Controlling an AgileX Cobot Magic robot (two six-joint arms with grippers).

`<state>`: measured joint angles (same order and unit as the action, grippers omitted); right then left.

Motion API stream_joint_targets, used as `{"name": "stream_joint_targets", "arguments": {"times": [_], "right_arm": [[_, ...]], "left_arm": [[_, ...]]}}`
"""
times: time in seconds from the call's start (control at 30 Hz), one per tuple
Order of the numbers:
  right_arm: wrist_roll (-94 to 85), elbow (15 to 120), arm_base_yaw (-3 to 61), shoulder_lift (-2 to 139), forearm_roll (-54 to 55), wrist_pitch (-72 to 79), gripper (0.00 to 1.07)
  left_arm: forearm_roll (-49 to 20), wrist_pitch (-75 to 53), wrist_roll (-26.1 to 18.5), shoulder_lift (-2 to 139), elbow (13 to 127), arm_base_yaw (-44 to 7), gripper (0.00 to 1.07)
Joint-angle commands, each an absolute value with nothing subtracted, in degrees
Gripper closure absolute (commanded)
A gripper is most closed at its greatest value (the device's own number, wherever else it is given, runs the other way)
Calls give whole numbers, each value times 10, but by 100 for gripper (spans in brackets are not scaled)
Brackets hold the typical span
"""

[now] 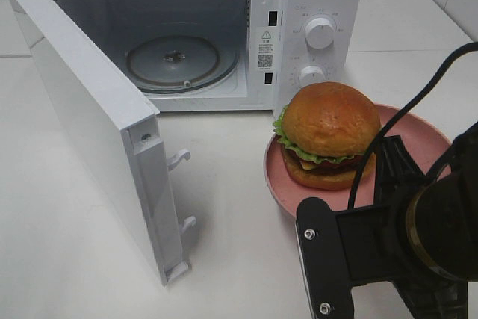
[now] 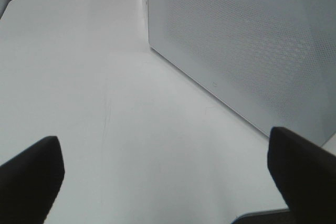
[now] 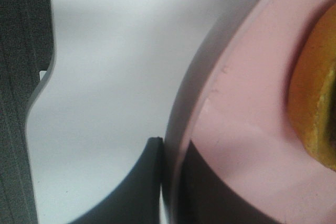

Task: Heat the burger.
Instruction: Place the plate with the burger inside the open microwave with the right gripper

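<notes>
Exterior high view: the burger (image 1: 328, 134), a stack of bun, lettuce, patty and cheese, sits on the pink plate (image 1: 426, 136), toward the plate's left rim, the side closest to the microwave (image 1: 314, 5). The plate is held above the white table (image 1: 224, 184) just in front of the microwave's right front corner. The door (image 1: 89, 125) stands swung wide, showing the glass turntable (image 1: 175, 61) inside.

Right wrist view: the right gripper (image 3: 170, 153) is pinched closed on the plate's near rim, one finger over the rim and the other against its outer side. It grips the plate, not the burger. The edge of the bun shows well inside the rim, apart from the fingers, with bare pink plate between them.

Left wrist view: the left gripper (image 2: 165, 169) is spread wide and holds nothing. It hangs above bare table beside a perforated white panel (image 2: 241, 45) of the microwave; whether this is the door or a side wall cannot be told.

Handling, as a judgement: the burger looks light but soft, and its loose layers would likely squash or shear apart under a direct pinch. The glossy bun also offers poor purchase. The stiff plate rim is therefore the sounder place to take hold. Held at one rim, the plate probably needs to stay level, since the burger sits off-centre, away from the grip, and could slide on the smooth surface.
</notes>
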<state>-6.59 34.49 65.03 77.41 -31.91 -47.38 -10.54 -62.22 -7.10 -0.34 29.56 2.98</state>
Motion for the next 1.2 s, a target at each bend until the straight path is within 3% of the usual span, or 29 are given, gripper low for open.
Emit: {"name": "stream_joint_targets", "arguments": {"times": [0.03, 0.23, 0.57, 0.93, 1.2], "right_arm": [[-50, 345, 652, 767, -351, -430, 107], [-54, 345, 650, 767, -354, -399, 107], [-228, 345, 563, 767, -351, -376, 107], [-319, 345, 511, 767, -346, -317, 107], [-490, 345, 450, 767, -258, -256, 107]], "left_arm": [[-111, -615, -69, -11, 296, 30, 9], [-111, -615, -69, -11, 296, 30, 9], [-111, -615, -69, -11, 296, 30, 9], [-111, -615, -69, -11, 296, 30, 9], [-111, -615, -69, -11, 296, 30, 9]]}}
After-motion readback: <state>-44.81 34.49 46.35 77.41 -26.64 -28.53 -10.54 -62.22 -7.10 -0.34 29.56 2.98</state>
